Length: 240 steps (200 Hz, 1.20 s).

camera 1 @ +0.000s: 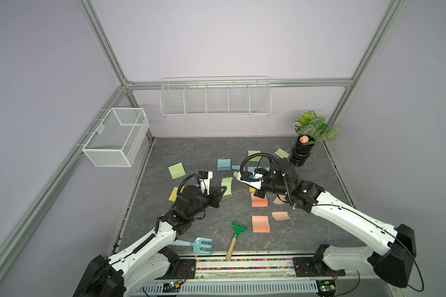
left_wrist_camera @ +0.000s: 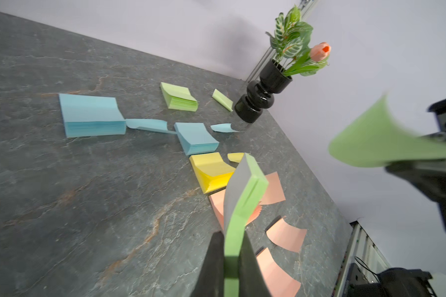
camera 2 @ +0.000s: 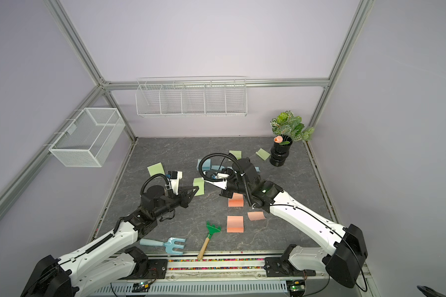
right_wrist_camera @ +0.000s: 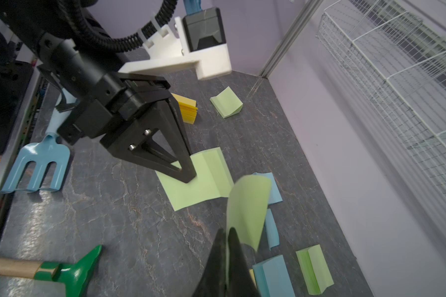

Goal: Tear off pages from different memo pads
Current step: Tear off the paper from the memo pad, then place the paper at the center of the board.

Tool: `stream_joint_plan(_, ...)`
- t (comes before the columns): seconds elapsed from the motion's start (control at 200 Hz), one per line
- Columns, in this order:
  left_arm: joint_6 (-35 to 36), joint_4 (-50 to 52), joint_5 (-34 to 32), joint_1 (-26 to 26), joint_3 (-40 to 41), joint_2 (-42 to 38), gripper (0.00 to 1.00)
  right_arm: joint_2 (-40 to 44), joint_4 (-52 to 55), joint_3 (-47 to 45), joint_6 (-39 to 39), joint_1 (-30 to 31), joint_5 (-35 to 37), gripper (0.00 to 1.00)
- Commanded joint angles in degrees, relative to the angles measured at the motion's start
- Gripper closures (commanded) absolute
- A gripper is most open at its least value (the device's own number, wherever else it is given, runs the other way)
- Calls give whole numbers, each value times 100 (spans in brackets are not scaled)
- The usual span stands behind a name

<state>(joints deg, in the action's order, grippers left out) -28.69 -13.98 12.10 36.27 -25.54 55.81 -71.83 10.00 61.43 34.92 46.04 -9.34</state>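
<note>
Tightly within left gripper (left_wrist_camera: 231, 235), green pad (left_wrist_camera: 252, 182)

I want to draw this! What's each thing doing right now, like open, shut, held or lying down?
left gripper: shut on the green memo pad.
green memo pad: gripped, bent.
right gripper: shut on the green page.
green page: torn free, curled.
orange page: loose on the table, curled.
vase: upright.
green rake: lying flat.

The left claw (left_wrist_camera: 231, 240) pinches a green memo pad (left_wrist_camera: 254, 180) — bent over.
</note>
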Motion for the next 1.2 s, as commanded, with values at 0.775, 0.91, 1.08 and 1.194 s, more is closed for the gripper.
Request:
stream_joint_plan(0.775,-480,1836,-2223,-32,-460,-516,96,-4438,1630,2637,1386,-650,1629,90)
stream_joint_plan(0.91,-516,1776,-2223,-31,-431,-457,96,-4524,1518,2663,1293,-721,1368,90)
stream_joint_plan(1.08,-516,1731,-2212,-32,-427,-396,96,-4541,1224,2551,1228,-761,1169,90)
stream_joint_plan(1.194,-516,1697,-2212,-31,-410,-349,96,-4498,888,2411,1187,-781,950,90)
